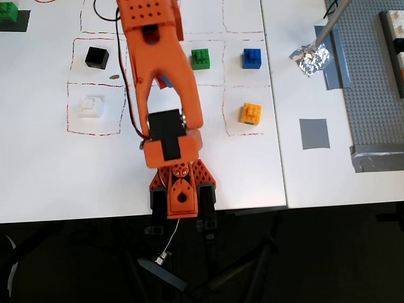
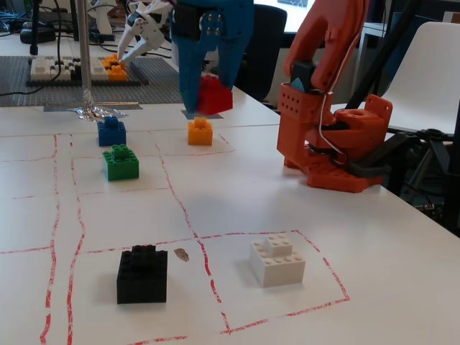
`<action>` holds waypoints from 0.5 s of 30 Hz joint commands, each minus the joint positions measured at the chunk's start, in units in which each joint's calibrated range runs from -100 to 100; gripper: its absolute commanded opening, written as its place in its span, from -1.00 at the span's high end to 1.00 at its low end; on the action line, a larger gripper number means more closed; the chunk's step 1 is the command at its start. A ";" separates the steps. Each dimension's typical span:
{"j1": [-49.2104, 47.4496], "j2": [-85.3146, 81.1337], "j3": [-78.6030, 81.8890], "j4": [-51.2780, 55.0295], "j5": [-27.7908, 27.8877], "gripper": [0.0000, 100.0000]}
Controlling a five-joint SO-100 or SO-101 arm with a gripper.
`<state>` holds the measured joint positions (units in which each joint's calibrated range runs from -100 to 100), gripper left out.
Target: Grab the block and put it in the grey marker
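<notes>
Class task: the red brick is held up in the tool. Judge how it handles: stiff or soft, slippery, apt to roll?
The red brick looks like rigid moulded plastic, so probably stiff. The tool holds it tilted on smooth sides, so it might slip. Its boxy shape suggests it won't roll.

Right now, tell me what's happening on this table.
The gripper holds the red block in the air, above the table near the green brick. The grey marker lies empty off to the right in the overhead view. The green brick, blue brick, black brick and white brick sit untouched.
</notes>
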<state>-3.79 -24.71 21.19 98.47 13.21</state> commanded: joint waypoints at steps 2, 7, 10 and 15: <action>15.65 -10.49 1.66 1.12 7.86 1.00; 35.15 -9.11 1.20 0.06 15.82 1.00; 45.83 -5.23 -0.97 -2.31 19.49 1.00; 60.82 5.11 -7.77 -8.02 24.13 1.00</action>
<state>50.55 -20.67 21.37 92.60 35.19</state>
